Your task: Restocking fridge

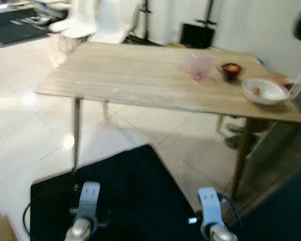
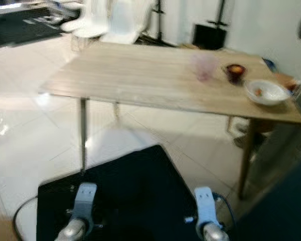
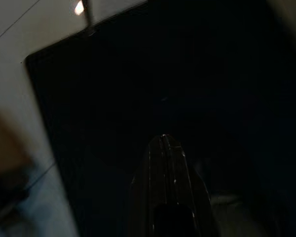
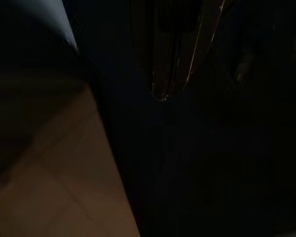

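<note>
While both end effectors hang shut and empty, wooden table (image 1: 140, 75), white bowl (image 1: 264, 91), pink cup (image 1: 199, 67).

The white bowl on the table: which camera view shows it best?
The left eye view: the white bowl sits near the wooden table's right end, slightly larger. The right eye view shows it similarly; both wrist views are dark, facing the floor.
</note>
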You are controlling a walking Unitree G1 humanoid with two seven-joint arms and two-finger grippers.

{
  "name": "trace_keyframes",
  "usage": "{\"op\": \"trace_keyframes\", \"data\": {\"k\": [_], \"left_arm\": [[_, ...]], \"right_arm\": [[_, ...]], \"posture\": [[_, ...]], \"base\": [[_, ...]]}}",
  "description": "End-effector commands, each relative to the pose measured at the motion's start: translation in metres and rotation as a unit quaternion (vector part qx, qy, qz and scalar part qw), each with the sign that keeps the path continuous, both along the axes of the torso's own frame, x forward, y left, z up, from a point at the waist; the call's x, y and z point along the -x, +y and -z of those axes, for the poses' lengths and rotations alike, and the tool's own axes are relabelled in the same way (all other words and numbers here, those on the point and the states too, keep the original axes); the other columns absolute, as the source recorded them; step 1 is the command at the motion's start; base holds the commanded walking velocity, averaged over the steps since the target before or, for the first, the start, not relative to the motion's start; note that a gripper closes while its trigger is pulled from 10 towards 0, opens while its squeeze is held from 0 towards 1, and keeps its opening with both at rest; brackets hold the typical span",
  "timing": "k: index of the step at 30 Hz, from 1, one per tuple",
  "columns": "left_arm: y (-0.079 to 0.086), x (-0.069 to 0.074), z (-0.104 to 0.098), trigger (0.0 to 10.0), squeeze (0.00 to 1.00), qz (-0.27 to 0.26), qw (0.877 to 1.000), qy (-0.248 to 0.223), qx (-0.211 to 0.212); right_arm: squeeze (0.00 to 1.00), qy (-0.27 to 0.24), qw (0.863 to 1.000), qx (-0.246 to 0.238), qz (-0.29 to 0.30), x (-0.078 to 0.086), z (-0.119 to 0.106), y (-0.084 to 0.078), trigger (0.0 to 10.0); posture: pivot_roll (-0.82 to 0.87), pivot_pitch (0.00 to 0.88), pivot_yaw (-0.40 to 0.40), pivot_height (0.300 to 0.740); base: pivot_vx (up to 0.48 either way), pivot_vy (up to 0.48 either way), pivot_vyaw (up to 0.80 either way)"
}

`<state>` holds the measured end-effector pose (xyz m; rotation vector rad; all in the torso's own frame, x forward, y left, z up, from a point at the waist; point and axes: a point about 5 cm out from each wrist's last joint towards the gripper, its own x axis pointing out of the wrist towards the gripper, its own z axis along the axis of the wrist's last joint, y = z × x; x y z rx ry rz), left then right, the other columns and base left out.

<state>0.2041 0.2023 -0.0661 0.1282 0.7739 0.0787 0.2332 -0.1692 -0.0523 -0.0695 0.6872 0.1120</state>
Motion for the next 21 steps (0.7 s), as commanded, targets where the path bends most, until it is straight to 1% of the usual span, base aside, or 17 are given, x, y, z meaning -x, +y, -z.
{"op": "trace_keyframes", "data": {"k": [1,2,3,5,8,11,15,17,21], "left_arm": [[-0.0019,0.0072,0.0049,10.0,0.0,0.002,1.0,0.017,0.001],[-0.0015,0.0082,0.0054,10.0,0.0,0.001,1.0,0.019,0.0],[-0.0015,0.0087,0.0056,10.0,0.0,-0.001,1.0,0.018,0.001],[-0.0014,0.0093,0.0058,10.0,0.0,-0.004,1.0,0.017,0.002],[-0.0014,0.0095,0.0059,10.0,0.0,-0.006,1.0,0.016,0.003],[-0.0018,0.0078,0.0044,10.0,0.0,-0.012,1.0,0.006,0.01],[-0.0017,0.0057,0.0026,10.0,0.0,-0.012,1.0,-0.005,0.011],[-0.0014,0.0042,0.0013,10.0,0.0,-0.014,1.0,-0.012,0.013],[-0.0006,0.0035,0.0009,10.0,0.0,-0.017,1.0,-0.011,0.009]], "right_arm": [[0.0,0.021,1.0,0.007,0.005,0.0107,0.007,-0.0056,10.0],[0.0,0.019,1.0,0.007,0.005,0.0105,0.0067,-0.0059,10.0],[0.0,0.017,1.0,-0.003,0.014,0.0099,0.0062,-0.0065,10.0],[0.0,0.008,1.0,-0.005,0.014,0.0071,0.0039,-0.0066,10.0],[0.0,0.011,1.0,-0.008,0.01,0.0069,0.004,-0.006,10.0],[0.0,0.021,1.0,-0.009,0.006,0.0081,0.0056,-0.0041,10.0],[0.0,0.018,1.0,-0.004,0.003,0.0071,0.005,-0.0029,10.0],[0.0,0.011,1.0,0.002,0.003,0.0066,0.0044,-0.002,10.0],[0.0,0.012,1.0,-0.001,0.005,0.0075,0.0051,-0.0007,10.0]], "posture": [[-0.07,0.037,-0.037,0.707],[-0.07,0.037,-0.038,0.707],[-0.07,0.036,-0.04,0.707],[-0.07,0.038,-0.042,0.707],[-0.07,0.039,-0.043,0.707],[-0.07,0.041,-0.045,0.707],[-0.07,0.045,-0.042,0.707],[-0.07,0.048,-0.04,0.707],[-0.07,0.055,-0.037,0.707]], "base": [[0.0,0.0,0.8],[0.0,0.0,0.8],[0.0,0.0,0.0],[0.0,0.0,0.0],[0.0,0.0,0.0],[0.0,0.0,-0.8],[0.0,0.0,-0.8],[0.0,0.0,0.0],[0.0,0.0,0.0]]}}
